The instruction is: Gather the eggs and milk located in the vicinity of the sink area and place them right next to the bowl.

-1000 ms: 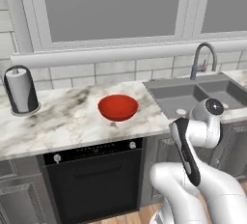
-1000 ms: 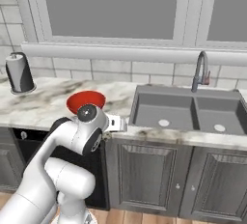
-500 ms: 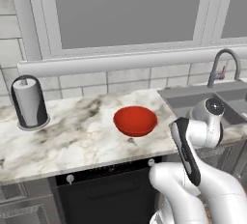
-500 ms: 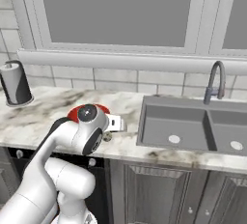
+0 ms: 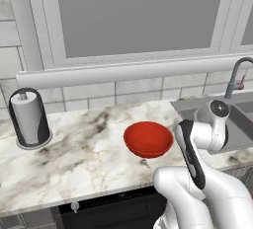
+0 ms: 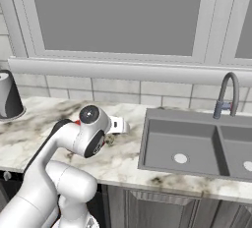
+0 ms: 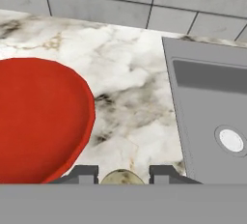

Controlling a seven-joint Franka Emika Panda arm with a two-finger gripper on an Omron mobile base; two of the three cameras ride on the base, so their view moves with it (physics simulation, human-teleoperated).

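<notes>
In the hand view my gripper (image 7: 121,172) is shut on the eggs (image 7: 121,176), a single pale-yellow ball of which just the top shows between the two dark fingertips. It hovers over the marble counter (image 7: 130,97), between the red bowl (image 7: 38,117) on the left and the sink area (image 7: 207,117) on the right. From the left base view the bowl (image 5: 148,139) sits mid-counter, just left of my arm. The steel basins (image 6: 182,148) and curved faucet (image 6: 226,94) lie to the right of my arm. The milk is out of view.
A black-and-grey paper-towel holder (image 5: 29,119) stands at the far left of the counter, also at the left edge of the right base view (image 6: 7,94). A tiled backsplash and window ledge (image 5: 123,72) run behind. The counter's front edge (image 5: 74,198) is close to my base.
The whole scene has shifted right and grown larger in both base views, so the base has driven left and closer. My arm's pose and its hold look unchanged.
</notes>
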